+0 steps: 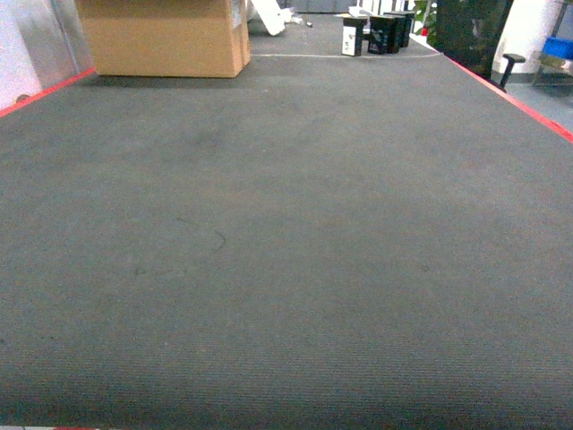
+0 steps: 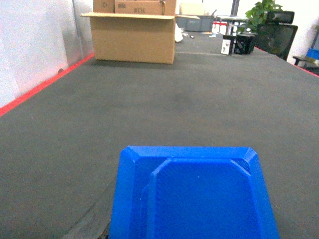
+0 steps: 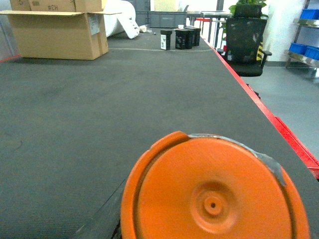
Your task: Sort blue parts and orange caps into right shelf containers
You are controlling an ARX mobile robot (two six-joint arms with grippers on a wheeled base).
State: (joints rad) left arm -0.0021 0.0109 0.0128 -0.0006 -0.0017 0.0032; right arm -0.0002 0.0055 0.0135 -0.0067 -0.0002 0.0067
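Head view: the dark felt table fills the frame, with no arm, no crate and no loose part on it. A cardboard box sits at the far left edge and a few small black containers stand at the far end.

Left wrist view: a blue part, a flat piece with chamfered corners, fills the lower frame directly under the camera. The fingers of the left arm clamp it.

Right wrist view: an orange cap, a round disc with a raised rim and a small centre boss, fills the lower frame in the same way. The fingers of the right arm are likewise closed on the cap.

Judgement: the step in hand appears to be the carry phase, one item at each wrist. Blue shelf containers appear at the top right of the right wrist view. The next move calls for turning the base or arms toward the shelf on the right before any release.
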